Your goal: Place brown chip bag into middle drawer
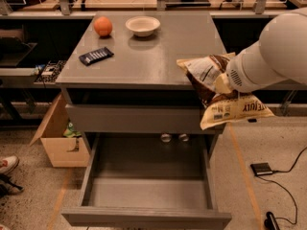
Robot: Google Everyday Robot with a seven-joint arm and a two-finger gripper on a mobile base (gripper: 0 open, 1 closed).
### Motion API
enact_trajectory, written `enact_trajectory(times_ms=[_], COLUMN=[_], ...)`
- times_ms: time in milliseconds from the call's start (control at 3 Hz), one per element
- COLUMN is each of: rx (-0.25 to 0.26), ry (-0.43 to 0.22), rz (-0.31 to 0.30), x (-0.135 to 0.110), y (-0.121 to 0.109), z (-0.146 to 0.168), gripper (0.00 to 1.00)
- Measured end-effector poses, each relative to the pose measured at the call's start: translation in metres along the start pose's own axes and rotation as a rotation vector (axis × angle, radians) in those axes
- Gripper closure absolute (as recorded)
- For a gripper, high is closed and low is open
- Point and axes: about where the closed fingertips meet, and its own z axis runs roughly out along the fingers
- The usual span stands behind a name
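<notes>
Open middle drawer (144, 191) below-left of gripper (219, 84)

Illumination is recorded as warm and moderate, delivered from overhead. The cabinet top (158, 51) is evenly lit, with a pale sheen towards its near edge. Soft shadows are cast beneath the bowl (143, 25) and the orange (102, 26). The recess under the top is held in deep shadow, and the middle drawer (148, 190) floor is dim. The gripper (221, 84), at the right and clamped on the brown chip bag (225, 104), is brightly lit. The white arm (273, 51) is not overexposed. Slight softness is noted throughout.
</notes>
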Motion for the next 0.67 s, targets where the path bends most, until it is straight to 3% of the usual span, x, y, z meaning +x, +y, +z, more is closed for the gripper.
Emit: enact_trajectory(times_ms=[333, 667], rx=[-0.095, -0.135], ry=[0.037, 0.022], rz=[-0.053, -0.117], x=[0.034, 0.033], y=[0.024, 0.034], z=[-0.005, -0.006], gripper=[1.00, 1.00])
